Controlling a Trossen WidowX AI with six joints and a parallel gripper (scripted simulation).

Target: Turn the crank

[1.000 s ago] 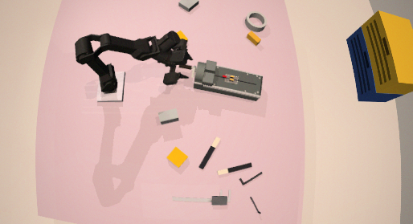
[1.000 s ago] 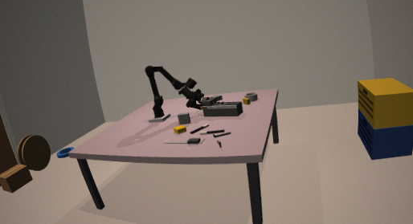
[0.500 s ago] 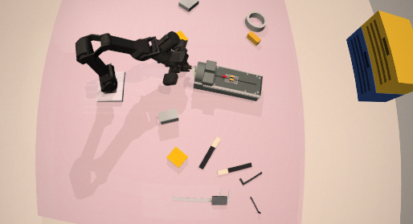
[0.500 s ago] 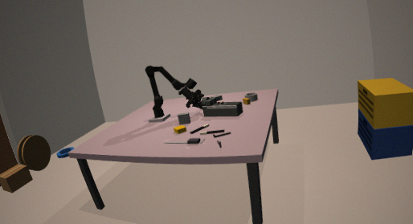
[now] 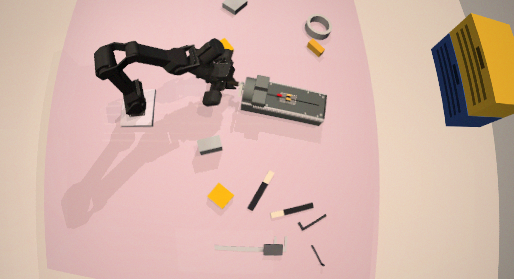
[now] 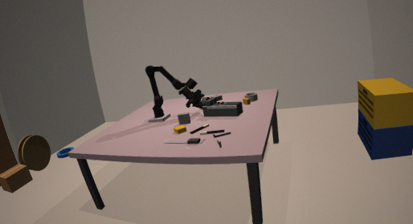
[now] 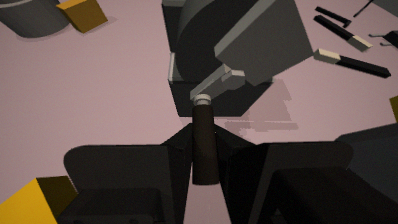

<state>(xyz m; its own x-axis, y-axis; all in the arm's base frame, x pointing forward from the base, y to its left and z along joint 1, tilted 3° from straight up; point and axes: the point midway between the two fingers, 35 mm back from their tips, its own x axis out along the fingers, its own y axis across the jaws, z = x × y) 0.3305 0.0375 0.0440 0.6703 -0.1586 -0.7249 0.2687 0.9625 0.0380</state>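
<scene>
The grey machine (image 5: 300, 109) (image 6: 222, 109) lies on the table, its crank end toward the arm. In the wrist view its crank arm (image 7: 212, 84) carries a dark cylindrical handle (image 7: 204, 145). My gripper (image 7: 201, 127) (image 5: 237, 84) is shut on the handle, one finger on each side of it. The slide's red pointer (image 5: 279, 95) shows in the top view a little to the left of the brass zero marks (image 5: 288, 97), on the crank side. The pointer and marks are out of the wrist view, and too small to read in the exterior view.
A grey block (image 5: 209, 144) and a yellow block (image 5: 220, 195) lie on the near side of the machine. A grey ring (image 5: 318, 28) and an orange block (image 5: 315, 47) lie beyond it. Black-and-cream sticks (image 5: 260, 191), hex keys and a caliper (image 5: 272, 249) lie toward the front.
</scene>
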